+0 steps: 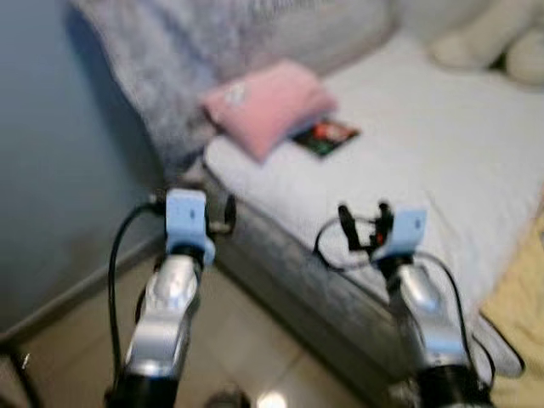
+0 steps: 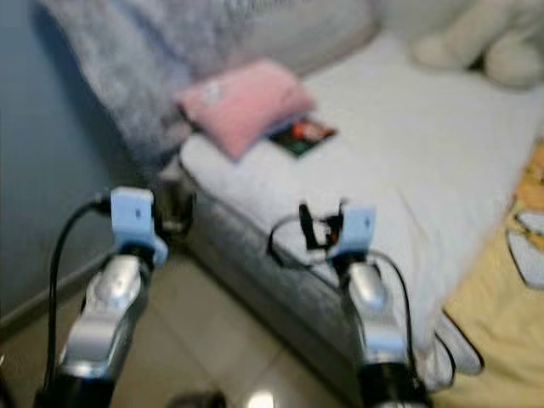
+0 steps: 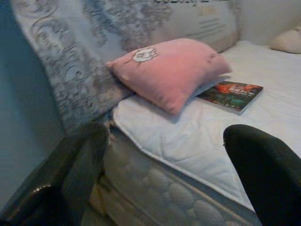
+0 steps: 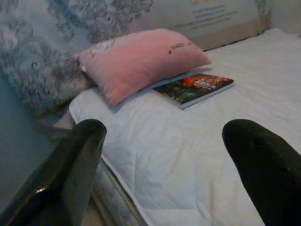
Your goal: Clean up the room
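Note:
A pink pillow (image 1: 268, 104) lies at the near-left corner of a white mattress (image 1: 425, 144), leaning against a grey patterned blanket. A dark book (image 1: 325, 136) with a red and green cover lies flat beside it, partly tucked under the pillow's edge. My left gripper (image 1: 217, 212) is open, held low by the bed's corner, short of the pillow (image 3: 171, 75). Over the mattress edge my right gripper (image 1: 364, 225) is open too, pointing toward the book (image 4: 195, 88). Nothing is between either pair of fingers.
A grey patterned blanket (image 1: 183, 59) hangs over the head of the bed. A cream plush toy (image 1: 497, 38) lies at the back right. A yellow cloth (image 1: 518, 314) drapes at the right. A blue-grey wall (image 1: 59, 153) stands left, with tiled floor (image 1: 246, 348) below.

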Controlling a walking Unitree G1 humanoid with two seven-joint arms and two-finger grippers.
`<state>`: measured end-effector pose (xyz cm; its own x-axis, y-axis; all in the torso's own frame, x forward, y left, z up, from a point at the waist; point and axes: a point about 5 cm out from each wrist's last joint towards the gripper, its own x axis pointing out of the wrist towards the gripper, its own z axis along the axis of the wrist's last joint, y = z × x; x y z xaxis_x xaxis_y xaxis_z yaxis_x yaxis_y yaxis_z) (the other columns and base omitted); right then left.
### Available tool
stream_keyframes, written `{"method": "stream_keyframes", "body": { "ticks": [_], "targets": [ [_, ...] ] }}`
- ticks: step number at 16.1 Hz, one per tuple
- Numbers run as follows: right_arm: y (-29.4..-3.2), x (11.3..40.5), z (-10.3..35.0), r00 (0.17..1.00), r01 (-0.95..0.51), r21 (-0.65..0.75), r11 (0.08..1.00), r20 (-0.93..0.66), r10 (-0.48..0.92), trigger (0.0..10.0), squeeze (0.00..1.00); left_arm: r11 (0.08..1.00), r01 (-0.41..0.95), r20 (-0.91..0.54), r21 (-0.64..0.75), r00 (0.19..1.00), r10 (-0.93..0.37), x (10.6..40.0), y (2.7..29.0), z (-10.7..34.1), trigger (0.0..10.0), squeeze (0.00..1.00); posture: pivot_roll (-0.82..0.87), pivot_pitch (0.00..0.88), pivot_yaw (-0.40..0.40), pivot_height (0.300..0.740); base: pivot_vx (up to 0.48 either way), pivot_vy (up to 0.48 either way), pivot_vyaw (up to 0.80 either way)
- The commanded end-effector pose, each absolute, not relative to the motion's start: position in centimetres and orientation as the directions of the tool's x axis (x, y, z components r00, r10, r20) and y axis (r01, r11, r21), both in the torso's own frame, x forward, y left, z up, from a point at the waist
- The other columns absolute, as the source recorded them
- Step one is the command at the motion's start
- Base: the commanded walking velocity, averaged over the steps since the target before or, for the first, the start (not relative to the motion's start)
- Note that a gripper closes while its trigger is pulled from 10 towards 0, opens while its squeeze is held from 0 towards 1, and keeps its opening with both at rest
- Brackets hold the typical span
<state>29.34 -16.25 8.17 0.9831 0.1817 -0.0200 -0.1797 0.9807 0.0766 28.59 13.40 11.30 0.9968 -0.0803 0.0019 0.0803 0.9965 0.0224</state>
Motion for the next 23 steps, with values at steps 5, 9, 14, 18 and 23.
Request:
{"method": "stream_keyframes", "body": {
  "ticks": [5, 9, 14, 18, 23],
  "targets": [
    [-18.6, 27.9, 8.0, 0.989, -0.142, 0.081, 0.987, -0.035, 0.145, 10.0, 0.0, 0.999, 0.036, -0.102, 0.03, 0.994, -0.033, 26.2, 16.3, 9.3, 10.0, 0.0, -0.03, 0.0, -0.001, 0.74, 0.0, 0.0, 0.61],
    [-19.8, 25.2, 7.0, 0.98, -0.176, 0.057, 0.983, -0.088, 0.181, 10.0, 0.0, 0.988, 0.148, -0.276, -0.047, 0.949, -0.155, 24.1, 15.6, 7.1, 10.0, 0.0, -0.02, 0.0, -0.008, 0.74, 0.0, 0.0, 0.53],
    [-18.4, 26.2, 7.6, 0.971, -0.228, 0.052, 0.972, -0.062, 0.231, 10.0, 0.0, 0.995, 0.095, -0.077, 0.03, 0.993, -0.092, 26.1, 15.2, 10.8, 10.0, 0.0, -0.02, 0.0, -0.021, 0.74, 0.278, 0.0, 0.5],
    [-17.8, 27.4, 8.0, 0.976, -0.213, 0.044, 0.976, -0.046, 0.215, 10.0, 0.0, 0.994, 0.102, -0.093, 0.048, 0.991, -0.097, 26.5, 15.5, 10.8, 10.0, 0.0, 0.0, 0.0, -0.019, 0.74, 0.48, 0.0, 0.12],
    [-17.3, 28.2, 8.6, 0.978, -0.21, 0.042, 0.977, -0.005, 0.211, 10.0, 0.0, 0.994, 0.1, -0.093, 0.053, 0.991, -0.094, 27.0, 15.7, 11.0, 10.0, 0.0, 0.02, 0.0, -0.017, 0.74, 0.463, 0.0, 0.0]
  ]
}}
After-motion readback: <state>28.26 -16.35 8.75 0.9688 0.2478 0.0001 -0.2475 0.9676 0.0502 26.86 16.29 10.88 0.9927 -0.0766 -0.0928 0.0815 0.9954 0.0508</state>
